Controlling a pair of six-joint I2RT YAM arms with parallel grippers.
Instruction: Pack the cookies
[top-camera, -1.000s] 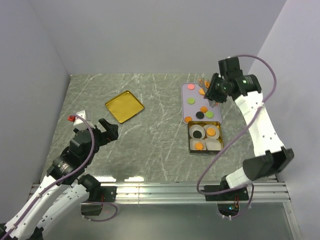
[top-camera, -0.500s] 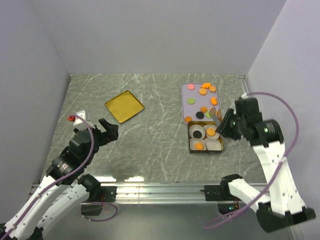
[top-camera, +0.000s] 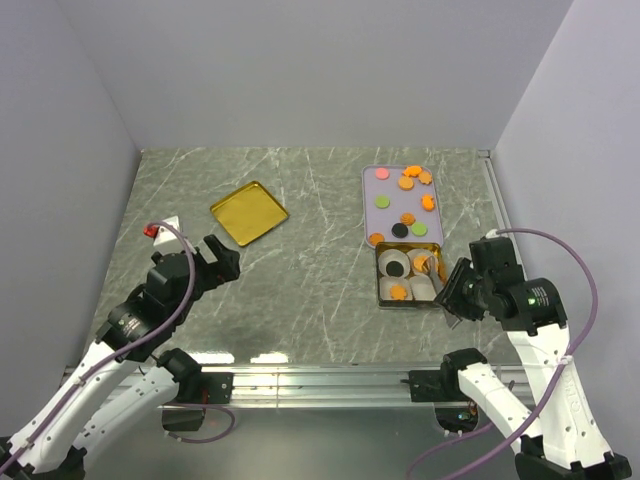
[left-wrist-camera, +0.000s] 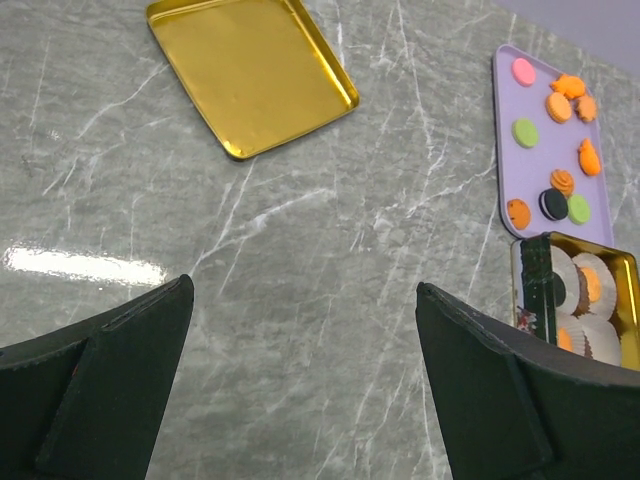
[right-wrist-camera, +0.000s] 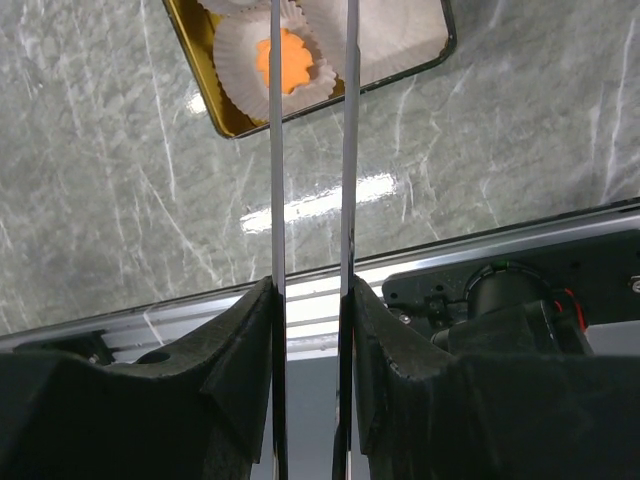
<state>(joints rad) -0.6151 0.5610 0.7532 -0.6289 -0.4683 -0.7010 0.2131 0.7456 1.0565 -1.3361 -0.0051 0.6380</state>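
Cookies (top-camera: 405, 184) mostly lie loose on the purple tray (top-camera: 371, 195) at the far right: orange flower shapes plus pink, green and black rounds. A few already sit in paper cups (right-wrist-camera: 235, 55) in the gold tin (top-camera: 379, 288) just nearer. The right gripper (top-camera: 456, 292), pinching tweezers (right-wrist-camera: 276, 150), has swung from tray to tin, so it's probably a drop-off. The left gripper (left-wrist-camera: 300, 380) hangs wide open.
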